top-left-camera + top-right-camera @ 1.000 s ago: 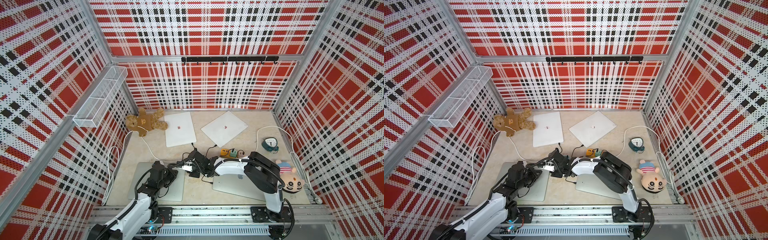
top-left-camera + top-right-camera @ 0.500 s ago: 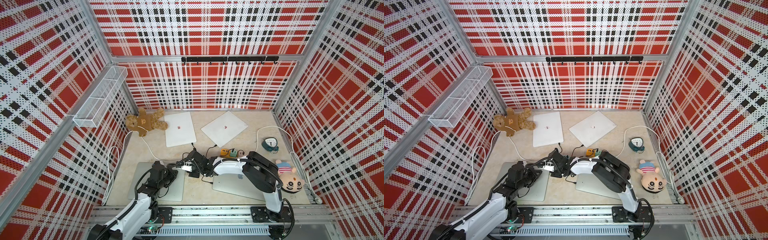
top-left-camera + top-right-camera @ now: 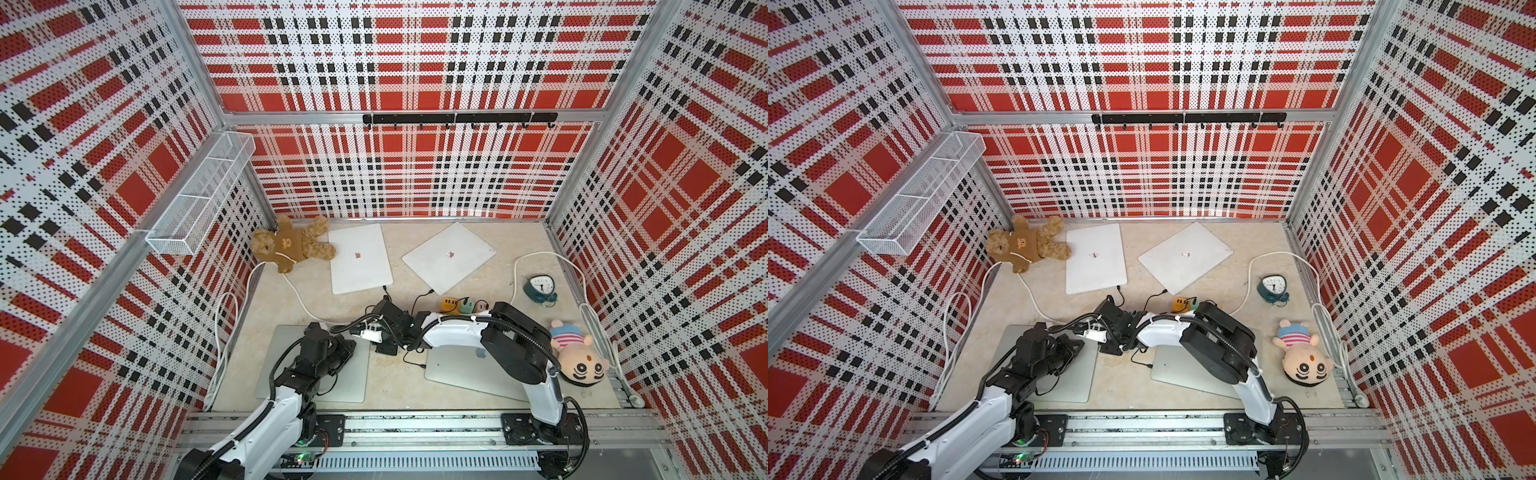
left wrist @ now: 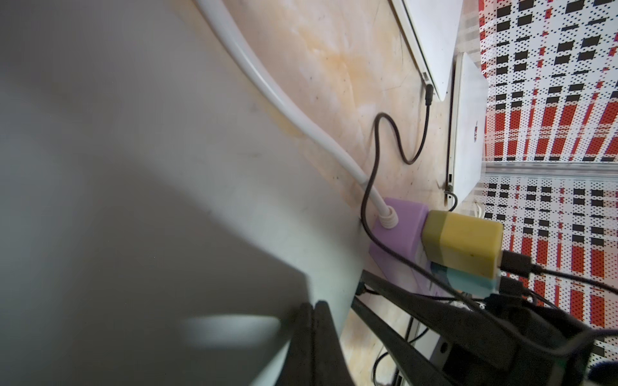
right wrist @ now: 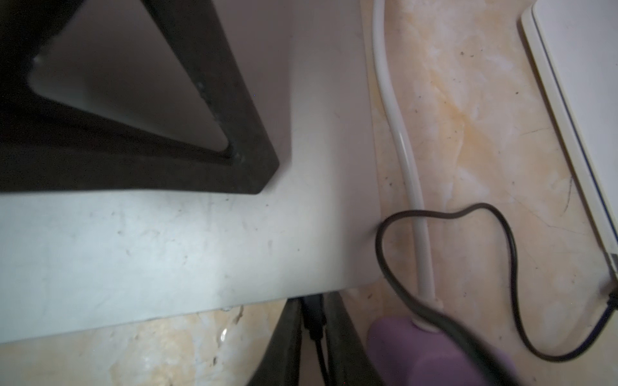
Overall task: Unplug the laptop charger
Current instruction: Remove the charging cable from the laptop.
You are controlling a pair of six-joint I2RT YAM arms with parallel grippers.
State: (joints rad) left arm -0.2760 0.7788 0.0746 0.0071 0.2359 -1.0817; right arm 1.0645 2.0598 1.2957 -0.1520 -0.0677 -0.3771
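Grasping: right hand (image 5: 312, 302) nearly closed round charger plug (image 5: 313, 320) at near-left laptop (image 5: 167, 250) (clamped? can't tell); left hand (image 4: 314, 305) shut, empty, resting on it. Next: straight pull.

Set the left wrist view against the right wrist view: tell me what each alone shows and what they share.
Left wrist only: the yellow charger block, a teal block under it, and the plaid wall. Right wrist only: the black plug at the gray laptop's edge, inside the right claw. Both: the gray laptop, the purple power strip, the white cable and the looping black cable.
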